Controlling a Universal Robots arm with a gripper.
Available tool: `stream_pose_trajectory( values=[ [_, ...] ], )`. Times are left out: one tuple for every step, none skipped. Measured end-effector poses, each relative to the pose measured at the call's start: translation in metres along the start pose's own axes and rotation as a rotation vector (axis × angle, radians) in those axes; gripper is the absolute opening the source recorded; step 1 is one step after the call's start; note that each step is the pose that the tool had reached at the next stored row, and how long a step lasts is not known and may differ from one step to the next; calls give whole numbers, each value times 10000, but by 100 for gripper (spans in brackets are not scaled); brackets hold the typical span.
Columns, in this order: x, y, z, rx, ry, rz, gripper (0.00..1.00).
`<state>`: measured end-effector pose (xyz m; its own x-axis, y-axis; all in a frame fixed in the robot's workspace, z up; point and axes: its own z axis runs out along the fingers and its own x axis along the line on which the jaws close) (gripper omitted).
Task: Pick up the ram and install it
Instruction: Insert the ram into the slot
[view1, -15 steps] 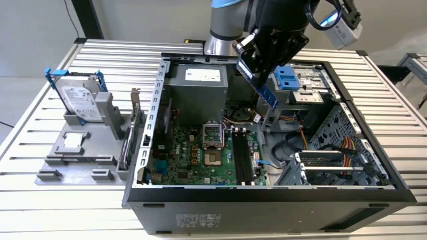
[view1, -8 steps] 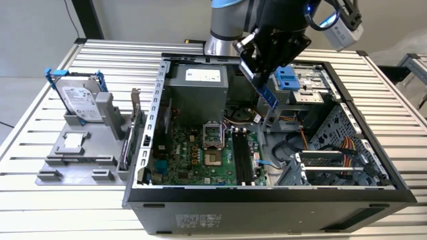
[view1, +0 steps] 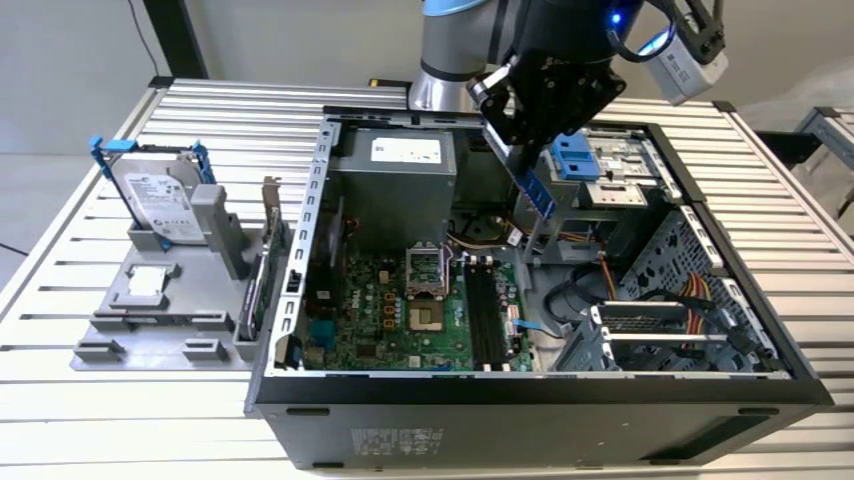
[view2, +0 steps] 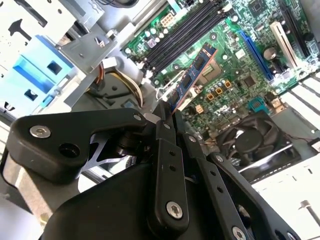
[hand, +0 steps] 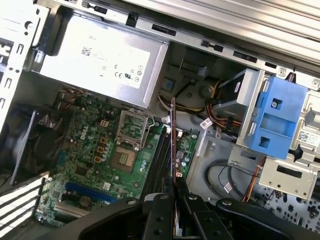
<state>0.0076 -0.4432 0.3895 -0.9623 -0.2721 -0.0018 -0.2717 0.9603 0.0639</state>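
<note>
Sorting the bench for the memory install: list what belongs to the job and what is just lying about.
Job: ram, clamped in the gripper; memory slots; motherboard.
Lying about: hard drive on its grey stand; power supply; blue bracket.

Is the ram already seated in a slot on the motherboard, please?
No, the gripper holds the ram in the air, clear of the motherboard.

Thin dark-blue ram (view2: 191, 76), tilted, aloft
</note>
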Motion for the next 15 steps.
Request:
stream_pose_trajectory(
  values=[
    [-2,0,0,0,-4,62,0],
    [-4,-1,0,0,-8,121,0],
    [-5,-2,0,1,-12,185,0],
    [-7,-2,0,1,-16,246,0],
    [-9,-3,0,1,-19,307,0],
    [-11,-3,0,1,-23,366,0],
    [-13,-4,0,1,-27,424,0],
    [-16,-4,0,1,-31,482,0],
    [-18,-5,0,1,-35,537,0],
    [-21,-6,0,1,-38,593,0],
    [-24,-7,0,1,-42,647,0],
    [-27,-8,0,2,-45,701,0],
    [-29,-8,0,2,-48,751,0],
    [-32,-9,0,1,-51,799,0],
    [-34,-10,0,1,-54,845,0]
  ],
)
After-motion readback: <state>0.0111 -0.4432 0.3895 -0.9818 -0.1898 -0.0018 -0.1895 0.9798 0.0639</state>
